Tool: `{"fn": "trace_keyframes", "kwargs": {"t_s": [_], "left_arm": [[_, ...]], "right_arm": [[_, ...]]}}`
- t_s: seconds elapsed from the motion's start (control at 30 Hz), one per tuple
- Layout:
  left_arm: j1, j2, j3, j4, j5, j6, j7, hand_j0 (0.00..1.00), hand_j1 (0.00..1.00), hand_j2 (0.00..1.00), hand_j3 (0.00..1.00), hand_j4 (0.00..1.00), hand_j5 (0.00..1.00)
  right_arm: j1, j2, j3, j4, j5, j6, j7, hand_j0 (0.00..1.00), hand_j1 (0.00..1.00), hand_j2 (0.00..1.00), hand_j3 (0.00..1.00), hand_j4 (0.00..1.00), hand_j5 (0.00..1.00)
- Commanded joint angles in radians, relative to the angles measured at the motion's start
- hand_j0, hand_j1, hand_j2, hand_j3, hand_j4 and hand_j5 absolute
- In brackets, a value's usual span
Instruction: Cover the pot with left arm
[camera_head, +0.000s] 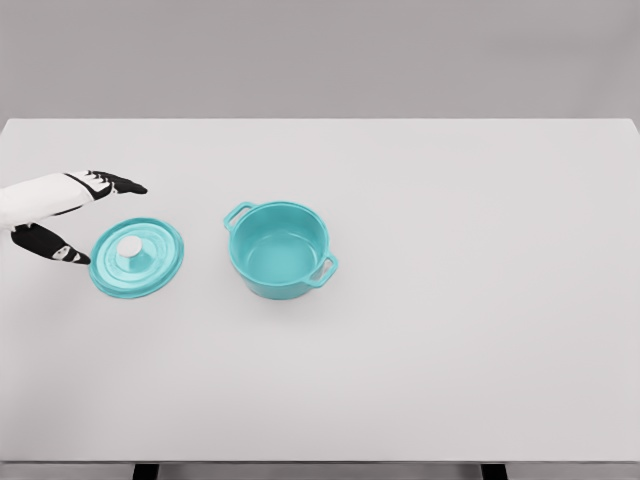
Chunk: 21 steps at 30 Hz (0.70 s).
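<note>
— Looking at the teal pot (281, 249), we see it upright and uncovered, left of the white bench's (480, 330) middle, with one handle toward the back left and one toward the front right.

— And the lid?

— We have the teal lid (137, 259) lying flat just to the pot's left, apart from it, pale knob up.

— Our left hand (62, 215)?

— At the left edge beside the lid, its fingers (125, 185) spread and holding nothing, thumb low beside the rim.
</note>
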Motion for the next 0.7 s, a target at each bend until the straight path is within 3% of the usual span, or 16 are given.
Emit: {"fn": "trace_keyframes", "kwargs": {"t_s": [0.0, 0.1, 0.2, 0.4, 0.5, 0.67], "left_arm": [[0.0, 0.002, 0.0, -0.002, 0.006, 0.002, 0.0, 1.0, 1.0, 1.0, 1.0, 1.0, 1.0], [-0.018, -0.032, -0.017, 0.02, -0.009, 0.002, 0.001, 1.0, 1.0, 1.0, 1.0, 1.0, 1.0], [-0.052, -0.075, -0.1, 0.087, -0.013, 0.002, 0.0, 1.0, 1.0, 1.0, 1.0, 1.0, 1.0], [-0.084, -0.109, -0.12, 0.199, -0.011, 0.002, 0.001, 1.0, 1.0, 1.0, 1.0, 1.0, 1.0], [-0.097, -0.126, -0.162, 0.201, -0.014, 0.002, -0.002, 1.0, 1.0, 1.0, 1.0, 1.0, 1.0], [-0.112, -0.127, -0.165, 0.168, -0.029, 0.002, -0.005, 1.0, 1.0, 1.0, 1.0, 1.0, 1.0]], "right_arm": [[0.002, 0.0, 0.0, 0.002, -0.002, 0.0, 0.0, 1.0, 1.0, 1.0, 1.0, 1.0, 1.0], [0.008, 0.0, -0.003, 0.002, -0.002, 0.0, 0.0, 1.0, 1.0, 1.0, 1.0, 1.0, 1.0], [0.006, 0.0, -0.003, 0.003, -0.002, 0.0, 0.0, 1.0, 1.0, 1.0, 1.0, 1.0, 1.0], [0.006, 0.0, -0.003, 0.003, -0.002, 0.0, 0.0, 1.0, 1.0, 1.0, 1.0, 1.0, 1.0], [0.006, 0.0, -0.003, 0.003, -0.002, 0.0, 0.0, 1.0, 1.0, 1.0, 1.0, 1.0, 1.0], [0.006, 0.0, -0.003, 0.002, -0.002, 0.0, 0.0, 1.0, 1.0, 1.0, 1.0, 1.0, 1.0]]}}
